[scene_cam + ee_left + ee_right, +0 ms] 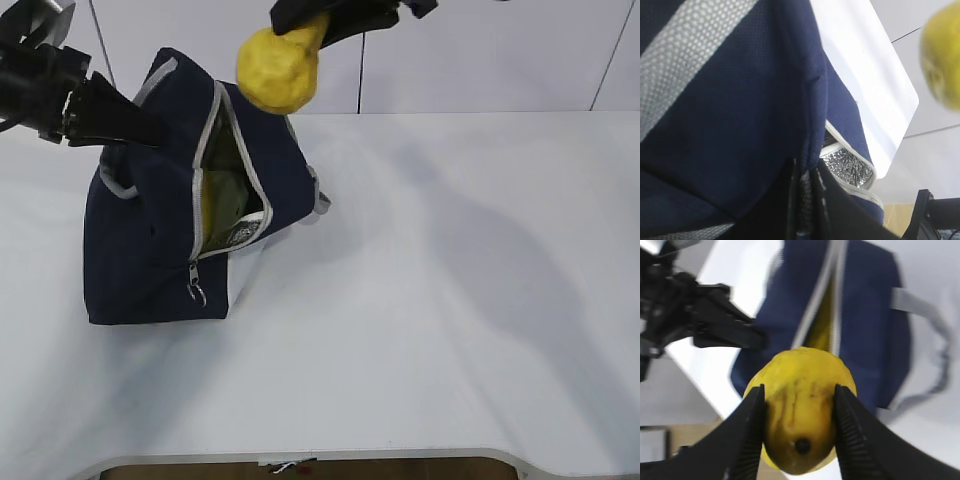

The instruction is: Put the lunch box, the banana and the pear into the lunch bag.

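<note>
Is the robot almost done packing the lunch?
Nearly. Something green, probably the lunch box, and something yellow, probably the banana, already sit inside the open lunch bag. The right gripper holds the pear above the opening while the left gripper pinches the bag. Only dropping the pear in remains.

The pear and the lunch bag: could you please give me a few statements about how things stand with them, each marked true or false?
1. The right gripper holds the pear above the lunch bag. True.
2. The pear lies on the table. False: it hangs in the air, clamped between the fingers.
3. The left gripper is shut on the bag's fabric. True.
4. The bag's zipper is closed. False: the opening gapes, with something green and yellow inside.
</note>
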